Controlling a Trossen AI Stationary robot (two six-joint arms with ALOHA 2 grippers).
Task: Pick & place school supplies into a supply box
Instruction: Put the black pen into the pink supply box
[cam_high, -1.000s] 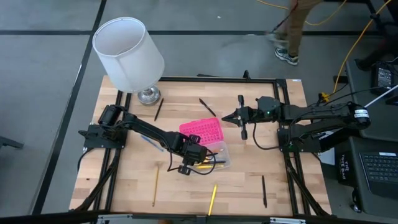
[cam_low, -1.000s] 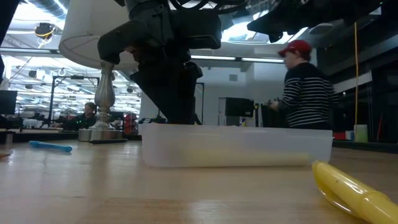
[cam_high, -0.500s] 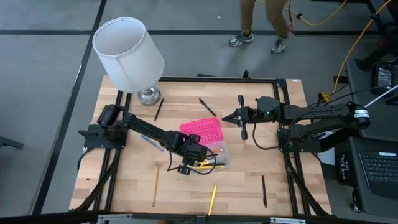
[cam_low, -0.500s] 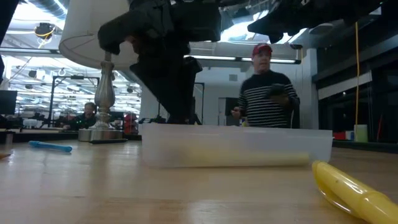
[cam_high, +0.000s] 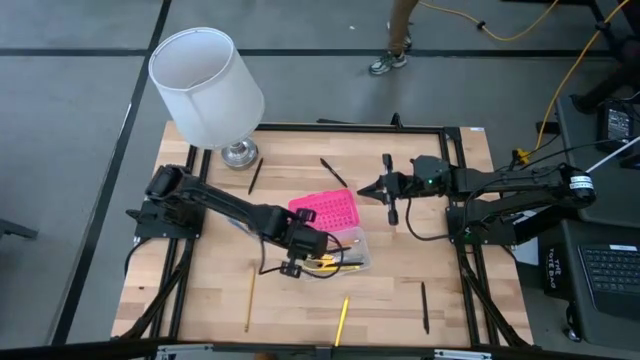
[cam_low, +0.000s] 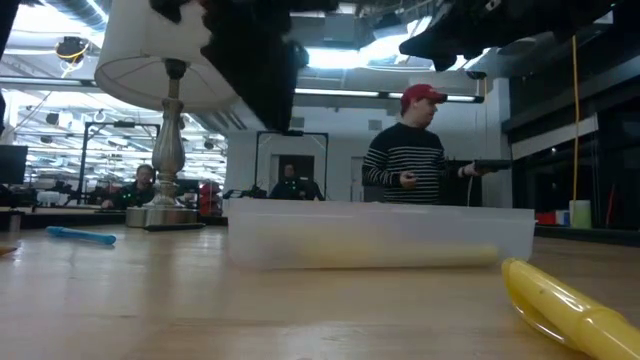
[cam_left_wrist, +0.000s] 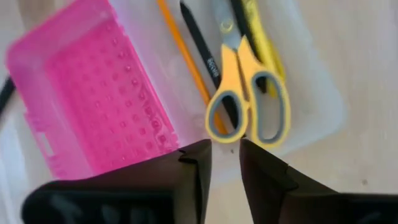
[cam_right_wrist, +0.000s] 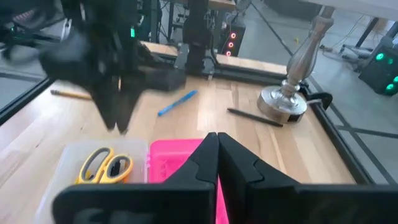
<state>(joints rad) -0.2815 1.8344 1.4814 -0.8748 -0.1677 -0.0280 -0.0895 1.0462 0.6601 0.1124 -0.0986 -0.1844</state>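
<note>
The supply box lies open at mid-table, its pink lid (cam_high: 325, 210) flat beside the clear base (cam_high: 352, 258). In the base lie yellow-handled scissors (cam_left_wrist: 249, 99), an orange pencil (cam_left_wrist: 186, 62), a black pen (cam_left_wrist: 202, 46) and a yellow pen (cam_left_wrist: 261, 37). My left gripper (cam_left_wrist: 225, 162) hangs above the base's near-left corner, pointing steeply down, its fingers a narrow gap apart with nothing between them. Over the table's far right, my right gripper (cam_right_wrist: 214, 140) waits shut and raised. Loose on the wood lie a yellow pencil, a yellow pen and a black pen (cam_high: 424, 306).
A white-shaded lamp (cam_high: 205, 85) stands at the far left corner. Two black pens (cam_high: 255, 175) (cam_high: 333, 172) lie near its foot and behind the lid, and a blue pen (cam_low: 80, 236) lies left of the box. A person in a striped top (cam_low: 415, 160) stands beyond the table.
My left gripper has risen straight out of the clear base and now hangs well above it, empty. The supplies in the base have stayed put. A person has walked across the room behind the table.
</note>
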